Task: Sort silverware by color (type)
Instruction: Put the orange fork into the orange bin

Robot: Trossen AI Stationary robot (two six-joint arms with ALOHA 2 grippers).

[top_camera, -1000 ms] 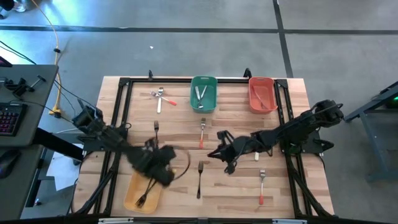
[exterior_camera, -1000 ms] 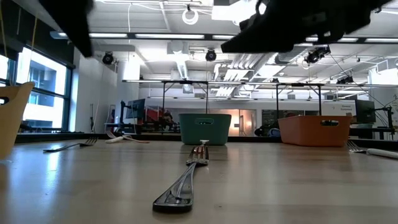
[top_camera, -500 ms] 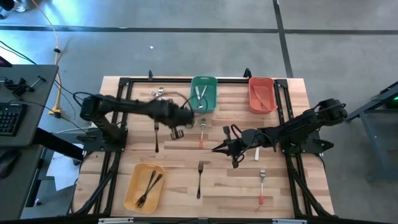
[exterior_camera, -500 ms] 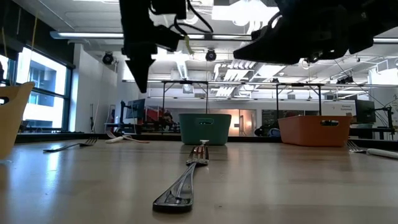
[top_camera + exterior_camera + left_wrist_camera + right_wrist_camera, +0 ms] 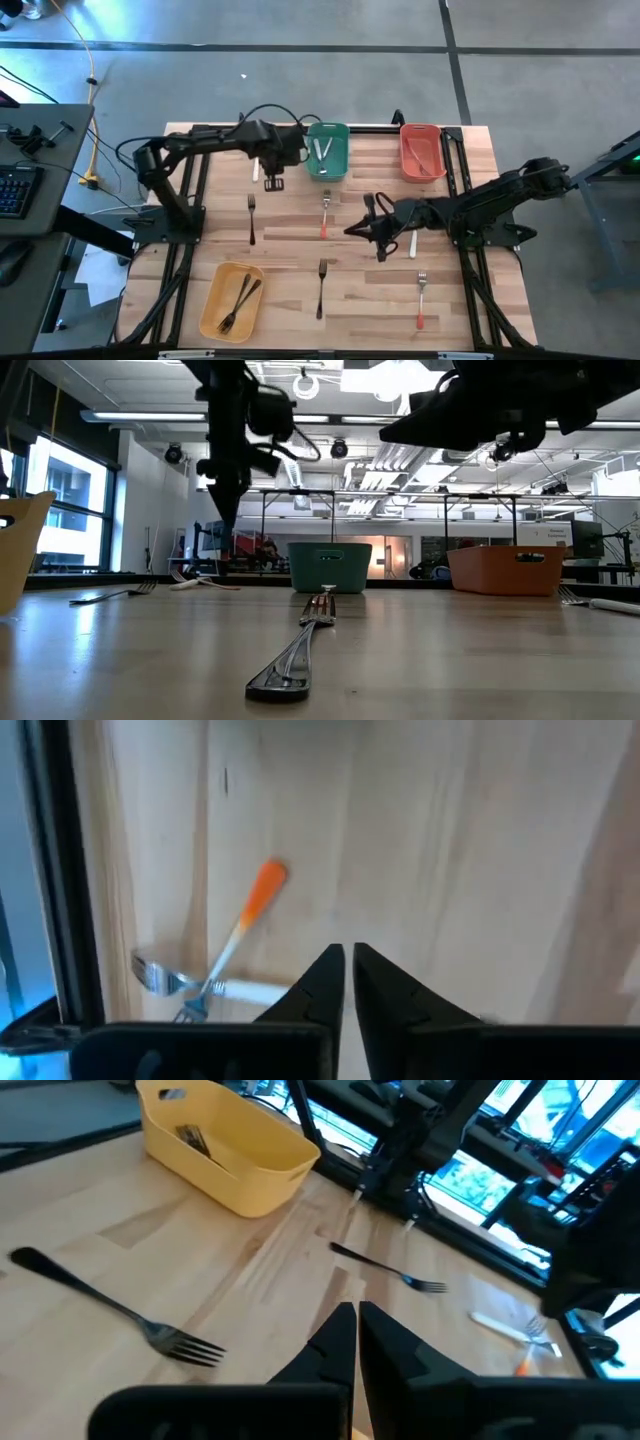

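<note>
My left gripper (image 5: pixel 272 183) (image 5: pixel 348 963) is shut and empty. It hovers near the table's far left, beside a red-handled fork (image 5: pixel 256 901) that crosses a white-handled fork (image 5: pixel 234 988). My right gripper (image 5: pixel 350 231) (image 5: pixel 355 1320) is also shut and empty, hovering mid-table between a red-handled fork (image 5: pixel 325 212) and a white-handled fork. Two black forks and a red-handled fork (image 5: pixel 421 300) lie flat on the table. The yellow bin (image 5: pixel 213 311) holds black forks (image 5: pixel 238 299).
The green bin (image 5: pixel 327 175) with white-handled forks and the red bin (image 5: pixel 421 176) stand at the far edge. A black frame rail (image 5: pixel 52 870) runs along the table's side next to the crossed forks. Bare wood lies between the scattered forks.
My left arm has swung from above the yellow bin at the near left, across the table's middle, to the far left beside the crossed forks. My right gripper has drifted a little toward the far edge. No fork has moved.
</note>
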